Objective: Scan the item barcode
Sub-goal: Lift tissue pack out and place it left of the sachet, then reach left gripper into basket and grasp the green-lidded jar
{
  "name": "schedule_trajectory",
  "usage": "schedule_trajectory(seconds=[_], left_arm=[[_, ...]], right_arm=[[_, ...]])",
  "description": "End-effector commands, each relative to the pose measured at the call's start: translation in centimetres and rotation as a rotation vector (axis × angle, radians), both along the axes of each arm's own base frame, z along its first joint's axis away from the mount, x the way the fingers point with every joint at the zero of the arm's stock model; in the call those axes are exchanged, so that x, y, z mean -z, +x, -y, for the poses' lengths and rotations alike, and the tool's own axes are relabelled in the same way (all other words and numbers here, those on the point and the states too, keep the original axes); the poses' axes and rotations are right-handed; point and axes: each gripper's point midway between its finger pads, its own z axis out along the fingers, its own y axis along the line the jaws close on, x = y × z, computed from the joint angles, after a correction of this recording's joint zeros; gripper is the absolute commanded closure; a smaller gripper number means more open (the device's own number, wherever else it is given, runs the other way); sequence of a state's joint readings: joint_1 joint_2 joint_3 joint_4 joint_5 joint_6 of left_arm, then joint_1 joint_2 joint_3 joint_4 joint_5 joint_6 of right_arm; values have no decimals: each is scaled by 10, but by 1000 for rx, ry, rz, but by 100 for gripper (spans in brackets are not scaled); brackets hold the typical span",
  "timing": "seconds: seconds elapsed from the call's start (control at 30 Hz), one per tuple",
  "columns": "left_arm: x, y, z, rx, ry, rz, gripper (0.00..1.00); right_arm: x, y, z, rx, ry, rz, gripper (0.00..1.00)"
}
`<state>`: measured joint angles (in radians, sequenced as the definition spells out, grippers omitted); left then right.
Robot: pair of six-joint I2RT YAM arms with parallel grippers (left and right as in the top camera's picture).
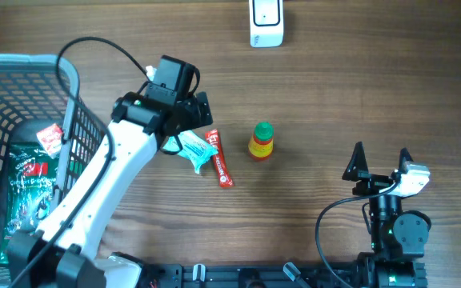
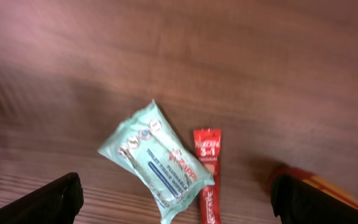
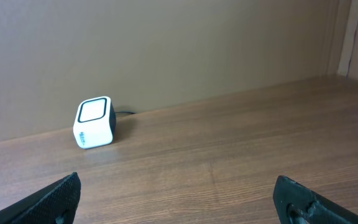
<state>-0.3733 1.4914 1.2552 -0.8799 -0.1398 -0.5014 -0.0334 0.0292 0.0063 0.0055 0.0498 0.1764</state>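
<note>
Hovering left gripper (image 1: 176, 128): your left wrist view shows both fingertips (image 2: 58, 198) at the bottom corners, spread wide with nothing between them; from overhead the wrist body hides them
Wipes packet (image 2: 157, 158): mint green, flat on the wooden table (image 1: 334, 88) directly below the left gripper; the wrist view gives you its printed face, while overhead the arm covers part of it
Coffee sachet (image 2: 208, 177): red stick lying along the packet's edge and touching it; you can read its lettering only in the left wrist view
Small pot (image 1: 262, 142): green top, yellow and red body, upright, near the sachet but apart from it; the left wrist view catches only a blurred red and yellow corner
Scanner (image 3: 95, 122): white cube with a dark-framed window, at the table's far edge, well apart from the packet; the right wrist view shows you its side, overhead only its top
Right gripper (image 1: 381, 160): fingers spread and empty, at the near right, well apart from every item
Basket (image 1: 22, 60): only overhead shows it, at the left, with green packets inside
</note>
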Motion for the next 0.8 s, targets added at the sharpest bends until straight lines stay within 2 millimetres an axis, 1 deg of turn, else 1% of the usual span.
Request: schedule_trajectory(seconds=[0.0,0.03,0.07,0.1,0.17,0.2,0.23,0.3,0.33,0.4,0.47,0.57,0.63,0.77], left_arm=[[-53,7,-20,-18,65,155,0],[-68,8,-24,-32,57,190,0],[-89,8,-28,-49,39,241,0],[-105,8,-33,-65,24,283,0],[-141,5,-48,-107,-4,375,0],[-159,1,-61,-144,-17,424,0],[-173,-4,-76,-190,-24,464,0],[-186,-15,-105,-293,-39,504,0],[-189,-22,-122,-368,-46,513,0],[-188,-37,-156,-534,-71,508,0],[-180,-54,-193,-726,-87,481,0],[-162,-76,-231,-946,-97,415,0],[-150,-85,-241,-1042,-115,371,0],[-130,-84,-245,-1080,-109,279,0]], right_arm=[[-1,0,1,9,-19,2,0],[-1,0,1,9,-19,2,0],[-1,0,1,9,-19,2,0],[-1,0,1,9,-19,2,1],[-1,0,1,9,-19,2,0],[-1,0,1,9,-19,2,0],[-1,0,1,9,-19,2,0],[-1,0,1,9,-19,2,0],[-1,0,1,9,-19,2,0],[-1,0,1,9,-19,2,0],[-1,0,1,9,-19,2,0],[-1,0,1,9,-19,2,0],[-1,0,1,9,-19,2,0],[-1,0,1,9,-19,2,0]])
